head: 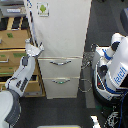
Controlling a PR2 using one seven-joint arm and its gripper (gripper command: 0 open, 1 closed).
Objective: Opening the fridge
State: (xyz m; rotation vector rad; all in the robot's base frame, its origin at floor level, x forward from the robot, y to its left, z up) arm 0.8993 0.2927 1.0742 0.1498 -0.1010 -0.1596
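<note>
The fridge (62, 30) stands tall and white in the middle of the exterior view. A small green-and-white sticker (43, 8) sits near the top left of its big upper door. Below the door are two drawers, each with a curved silver handle (61, 63). My arm rises from the lower left of the view, and its gripper (37, 48) rests against the left edge of the upper door, just above the drawers. The fingers are too small and blurred to show whether they grip the door edge. No interior shows.
A tan wooden drawer cabinet (12, 50) stands right behind my arm at the exterior view's left. A white-and-blue rounded robot body (114, 70) stands at the view's right, with pale cables (88, 70) between it and the fridge.
</note>
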